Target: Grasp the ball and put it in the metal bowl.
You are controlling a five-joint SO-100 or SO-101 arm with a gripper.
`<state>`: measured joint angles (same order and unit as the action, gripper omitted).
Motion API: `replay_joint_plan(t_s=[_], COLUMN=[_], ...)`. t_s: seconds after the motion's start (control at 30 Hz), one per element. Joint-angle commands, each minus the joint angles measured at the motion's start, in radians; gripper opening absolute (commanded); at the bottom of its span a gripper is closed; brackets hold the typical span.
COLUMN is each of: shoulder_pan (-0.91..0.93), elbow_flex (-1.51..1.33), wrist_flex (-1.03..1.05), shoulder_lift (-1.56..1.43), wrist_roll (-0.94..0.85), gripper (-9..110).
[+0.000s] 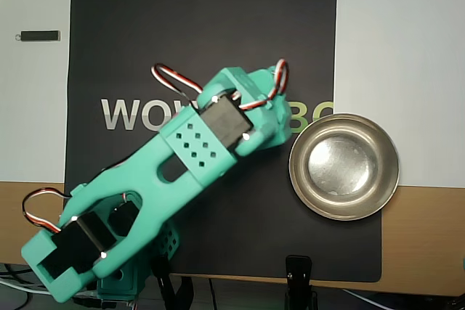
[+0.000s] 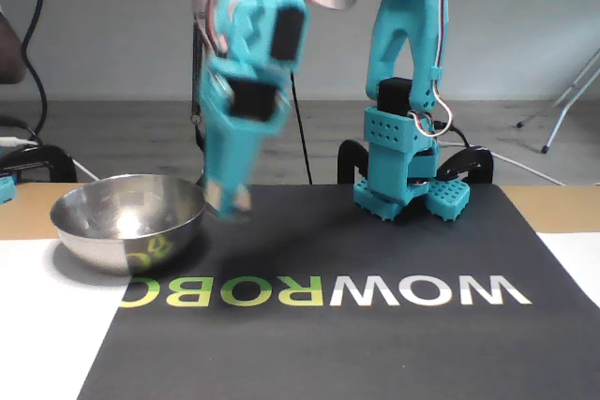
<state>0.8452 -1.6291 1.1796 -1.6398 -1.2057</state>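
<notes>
Fixed view: tool (image 2: 225,201) raised clear of the black mat (image 2: 375,325), tip blurred by motion. It hangs just beside the metal bowl (image 2: 127,222), about level with the rim and on the mat side of it. A pale peach patch shows at the tip, most likely the ball (image 2: 215,196) pinched between the fingers; too smeared to be certain.

Tool state: judged clamped on the ball, since no ball lies on the mat below the tool or on the printed letters (image 2: 323,291), and the bowl interior looks bare.

Overhead view: arm body covers the tool and anything it carries. Bowl (image 1: 344,166) sits just past the arm's far end, to its right in this view, and is empty.

Progress, as judged: grasp and lift done. Left to do: carry the short way sideways over the rim, centre above the bowl, let go.

Risk: small smooth sphere may slip or bounce out of the shallow bowl.
</notes>
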Motion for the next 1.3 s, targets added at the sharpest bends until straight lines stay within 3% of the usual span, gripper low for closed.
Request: replay_joint_plan(t_s=[0.0, 0.6, 0.83, 1.27], shoulder_pan=[0.034, 0.305, 0.327, 0.365], elbow_flex=[0.114, 0.273, 0.318, 0.316], wrist_flex=[0.005, 0.005, -0.006, -0.006], shoulder_lift=[-0.048, 0.133, 0.183, 0.278], wrist_roll=[0.074, 0.103, 0.396, 0.749], gripper=[23, 22, 22, 23])
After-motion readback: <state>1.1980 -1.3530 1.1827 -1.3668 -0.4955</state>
